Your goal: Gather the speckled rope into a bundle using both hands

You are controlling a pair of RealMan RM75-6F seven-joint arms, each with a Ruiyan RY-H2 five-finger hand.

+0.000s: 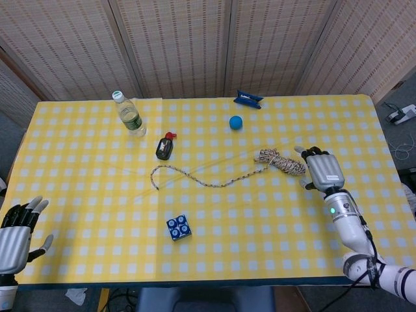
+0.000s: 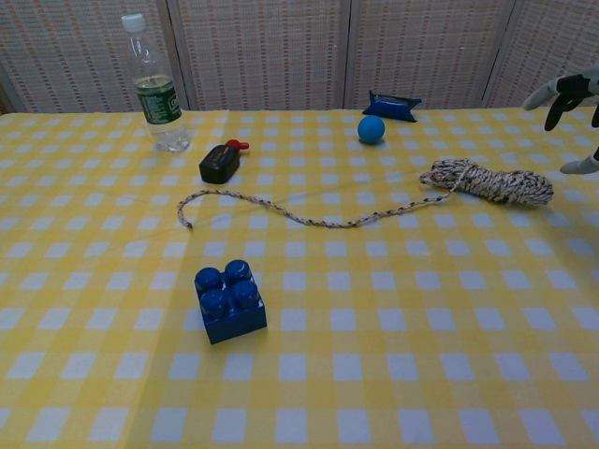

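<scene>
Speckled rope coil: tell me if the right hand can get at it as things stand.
Probably yes. The right hand hovers open just beside the coiled end of the speckled rope, with only bare tablecloth around them.

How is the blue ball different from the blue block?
The blue ball is round and smooth; the blue block is boxy with round studs on top. The ball is a lighter blue, the block darker. The ball sits far back on the table beside a dark blue packet; the block sits near the front, on the near side of the speckled rope. Both are blue, and no hand touches either.
</scene>
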